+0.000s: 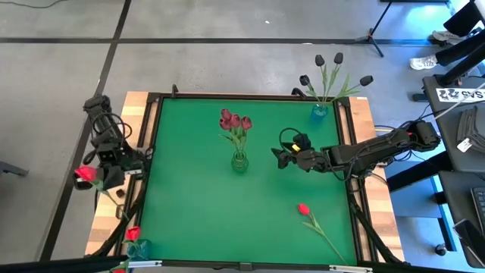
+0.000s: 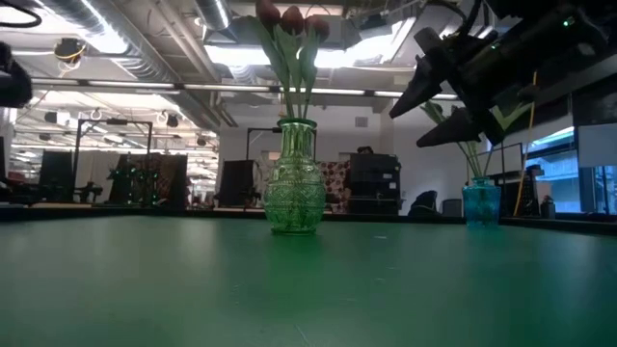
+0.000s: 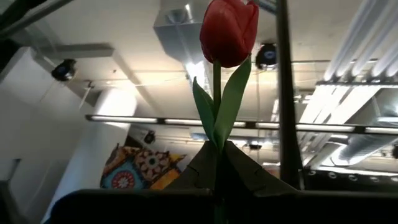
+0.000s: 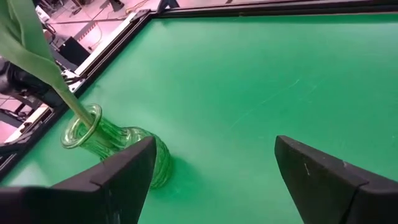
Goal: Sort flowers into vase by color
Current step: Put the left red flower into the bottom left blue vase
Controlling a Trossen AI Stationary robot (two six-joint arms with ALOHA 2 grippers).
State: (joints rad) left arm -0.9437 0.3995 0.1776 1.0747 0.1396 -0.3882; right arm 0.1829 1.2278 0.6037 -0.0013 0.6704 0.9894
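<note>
My left gripper (image 1: 104,175) is at the table's left edge, off the green mat, shut on a bright red tulip (image 1: 85,174); its head (image 3: 229,31) shows past the fingers in the left wrist view. My right gripper (image 1: 282,157) hangs open above the mat, just right of the green glass vase (image 1: 239,161), which holds pink-red tulips (image 1: 235,121) standing by their stems. Its fingers stand apart over bare mat (image 4: 214,168). Another red tulip (image 1: 304,209) lies flat on the mat near the right front. A blue vase (image 1: 320,111) at the far right holds black tulips (image 1: 327,68). My left gripper pinches the red tulip's stem (image 3: 217,146) between its two fingers (image 3: 249,174), just below the leaves. The head and leaves stand out beyond the fingertips. In the high view the head is left of the gripper, clear of the table.
A small vase (image 1: 139,246) with a red tulip (image 1: 132,233) stands at the near left corner of the mat. The mat is bare between the green vase (image 2: 292,193) and the lying tulip. Wooden strips and black frame rails (image 1: 352,152) border the mat.
</note>
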